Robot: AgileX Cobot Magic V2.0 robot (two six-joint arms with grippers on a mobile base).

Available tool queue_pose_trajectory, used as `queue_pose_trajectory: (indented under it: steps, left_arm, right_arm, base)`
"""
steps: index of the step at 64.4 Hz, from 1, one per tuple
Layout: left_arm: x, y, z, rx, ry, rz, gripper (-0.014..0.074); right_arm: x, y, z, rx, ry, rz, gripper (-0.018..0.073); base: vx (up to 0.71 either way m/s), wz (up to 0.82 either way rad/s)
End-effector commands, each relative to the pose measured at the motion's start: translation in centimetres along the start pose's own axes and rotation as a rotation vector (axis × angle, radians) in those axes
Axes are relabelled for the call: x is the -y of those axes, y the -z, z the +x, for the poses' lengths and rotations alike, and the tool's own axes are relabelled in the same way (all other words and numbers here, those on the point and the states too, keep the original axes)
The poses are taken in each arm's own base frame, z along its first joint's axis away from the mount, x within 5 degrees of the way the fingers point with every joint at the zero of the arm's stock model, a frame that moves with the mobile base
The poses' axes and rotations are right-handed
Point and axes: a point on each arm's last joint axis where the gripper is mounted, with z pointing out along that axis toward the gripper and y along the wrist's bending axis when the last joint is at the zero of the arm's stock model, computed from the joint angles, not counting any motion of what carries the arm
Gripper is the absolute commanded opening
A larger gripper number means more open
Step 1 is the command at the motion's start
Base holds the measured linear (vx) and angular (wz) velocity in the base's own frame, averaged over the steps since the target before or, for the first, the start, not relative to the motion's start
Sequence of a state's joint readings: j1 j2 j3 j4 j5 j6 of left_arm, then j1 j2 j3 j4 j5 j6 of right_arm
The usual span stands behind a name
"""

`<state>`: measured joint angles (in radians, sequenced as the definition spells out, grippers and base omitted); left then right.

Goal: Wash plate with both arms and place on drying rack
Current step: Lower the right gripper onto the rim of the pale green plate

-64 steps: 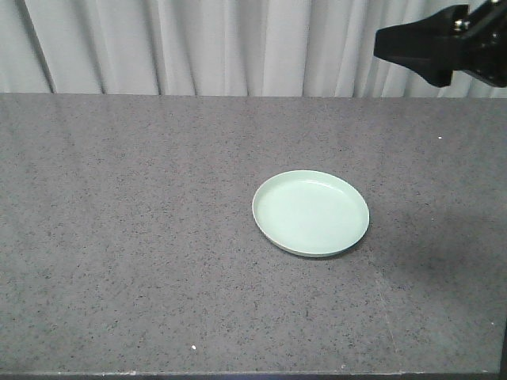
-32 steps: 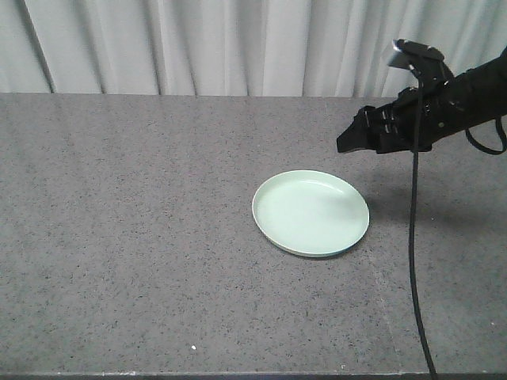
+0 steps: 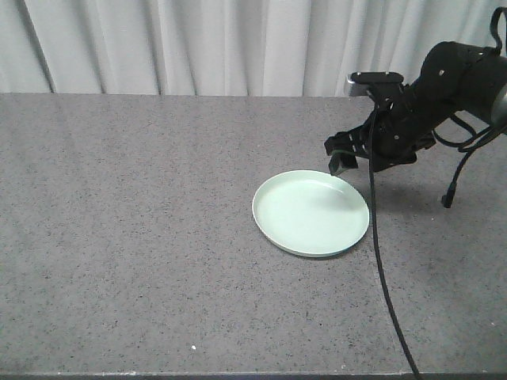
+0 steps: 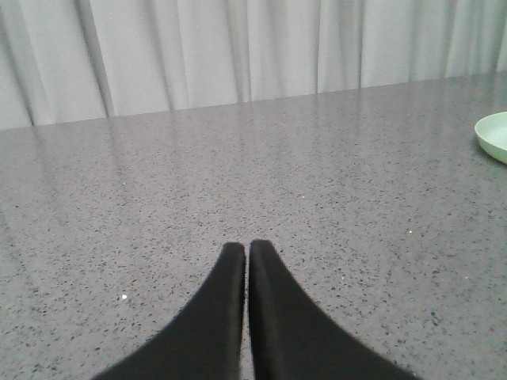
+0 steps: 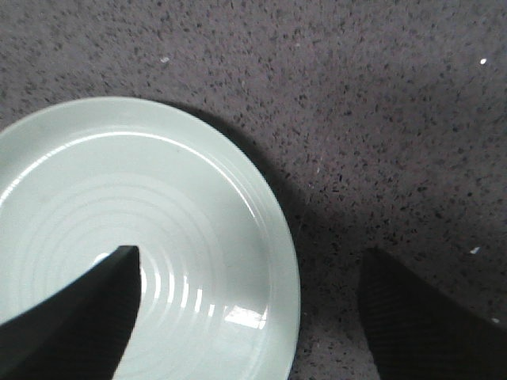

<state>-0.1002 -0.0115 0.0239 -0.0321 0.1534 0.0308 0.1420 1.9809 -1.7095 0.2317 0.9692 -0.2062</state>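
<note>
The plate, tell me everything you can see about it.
The plate is round, pale mint green, glossy, plain, with a shallow raised rim and faint concentric rings on its face. It lies flat, face up and empty, on the speckled grey countertop. The open right end effector straddles its rim from above; no contact shows.

Plate (image 4: 495,136) cut by right edge, left-wrist view.
</note>
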Motion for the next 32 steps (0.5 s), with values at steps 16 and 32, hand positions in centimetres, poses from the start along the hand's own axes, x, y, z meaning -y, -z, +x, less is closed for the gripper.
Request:
queue_pose_trajectory:
  steps: [16,32]
  left_arm:
    - [0.0,0.0,0.2,0.062,0.014,-0.002,0.0004]
    - [0.0,0.0,0.2,0.062,0.014,-0.002,0.0004]
  right_arm:
    - [0.9,-0.7,-0.5,-0.002,-0.008,0.061,0.0548]
    - [1.2,-1.6,-0.2,-0.027,-0.005,0.069,0.0520]
  base:
    - [0.00,0.00]
    - [0.00,0.00]
